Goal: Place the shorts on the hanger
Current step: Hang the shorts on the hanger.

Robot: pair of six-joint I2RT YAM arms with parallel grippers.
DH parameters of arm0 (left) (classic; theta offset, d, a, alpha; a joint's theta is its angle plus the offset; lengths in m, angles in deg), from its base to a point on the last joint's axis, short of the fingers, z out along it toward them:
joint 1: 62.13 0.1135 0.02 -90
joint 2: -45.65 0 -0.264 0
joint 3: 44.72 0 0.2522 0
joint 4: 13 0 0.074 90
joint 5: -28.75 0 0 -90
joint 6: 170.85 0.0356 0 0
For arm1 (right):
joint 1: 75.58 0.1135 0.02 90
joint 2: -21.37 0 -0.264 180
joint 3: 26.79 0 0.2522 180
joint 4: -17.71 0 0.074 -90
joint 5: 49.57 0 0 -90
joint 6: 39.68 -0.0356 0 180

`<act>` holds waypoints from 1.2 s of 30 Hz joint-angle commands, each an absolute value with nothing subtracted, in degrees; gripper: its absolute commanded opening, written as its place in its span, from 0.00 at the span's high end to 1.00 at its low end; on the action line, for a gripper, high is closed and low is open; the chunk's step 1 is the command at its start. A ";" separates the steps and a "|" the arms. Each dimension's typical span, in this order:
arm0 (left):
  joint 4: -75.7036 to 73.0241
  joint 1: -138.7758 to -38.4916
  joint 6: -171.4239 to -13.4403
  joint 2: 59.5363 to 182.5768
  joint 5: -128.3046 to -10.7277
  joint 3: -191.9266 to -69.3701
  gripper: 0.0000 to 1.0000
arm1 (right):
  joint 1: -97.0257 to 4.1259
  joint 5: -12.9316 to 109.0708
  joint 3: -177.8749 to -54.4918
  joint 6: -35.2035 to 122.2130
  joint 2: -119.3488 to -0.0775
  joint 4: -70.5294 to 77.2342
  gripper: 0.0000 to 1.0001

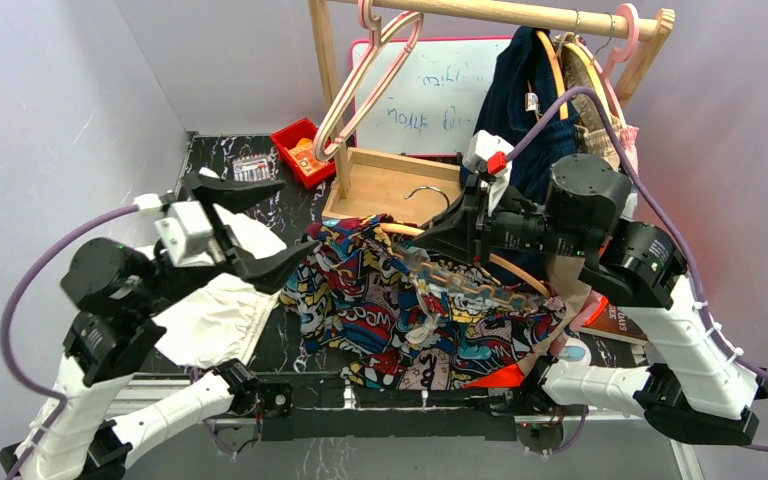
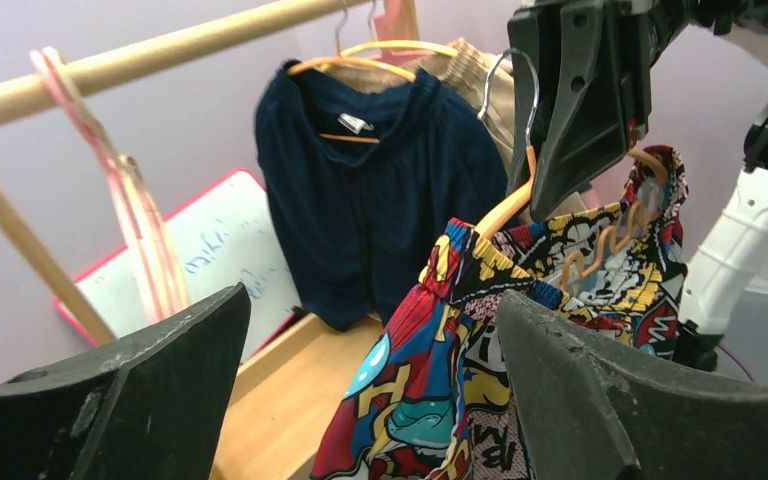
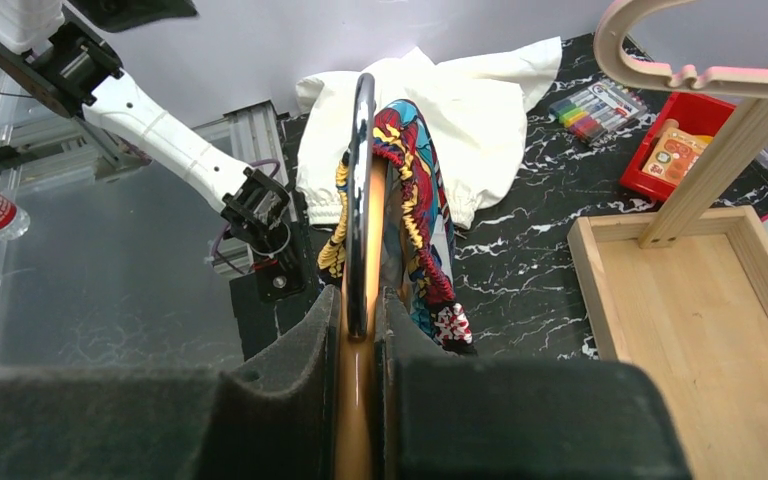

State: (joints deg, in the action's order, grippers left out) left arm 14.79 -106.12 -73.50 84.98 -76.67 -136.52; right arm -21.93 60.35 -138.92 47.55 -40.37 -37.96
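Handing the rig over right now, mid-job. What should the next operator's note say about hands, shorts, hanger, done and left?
Left hand: open, empty, beside the shorts.
Right hand: shut on the hanger at the base of its hook.
Shorts: waistband around the hanger, rest hanging below it.
Done: hanger inside the waistband.
Left: probably seat the shorts evenly, using the left hand.

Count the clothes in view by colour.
Multicolour print shorts: 1
White cloth: 1
Navy garment: 1
Tan garment: 1
Pink garment: 1
Total: 5
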 commanded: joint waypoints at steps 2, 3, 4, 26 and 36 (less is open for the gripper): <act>12.71 -105.95 -75.30 89.09 -82.29 -134.99 0.09 | -21.88 60.20 -137.69 48.53 -39.19 -32.25 1.00; 11.99 -106.03 -75.12 89.47 -82.56 -134.69 0.10 | -21.92 60.50 -137.55 48.48 -39.19 -32.11 1.00; 11.22 -106.00 -75.00 89.90 -83.02 -134.42 0.11 | -21.91 60.75 -137.50 48.47 -39.11 -32.09 1.00; 3.93 -105.99 -80.14 97.58 -90.89 -133.09 0.51 | -21.95 61.94 -135.30 48.66 -38.81 -29.76 1.00; 5.65 -105.99 -80.41 96.94 -95.68 -131.41 0.47 | -21.92 63.53 -135.49 48.26 -38.70 -29.28 1.00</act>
State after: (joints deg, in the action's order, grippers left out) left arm 6.22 -106.12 -80.25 97.72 -92.00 -131.54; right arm -21.93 61.84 -134.41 47.99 -39.97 -36.19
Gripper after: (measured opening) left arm 0.533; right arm 0.177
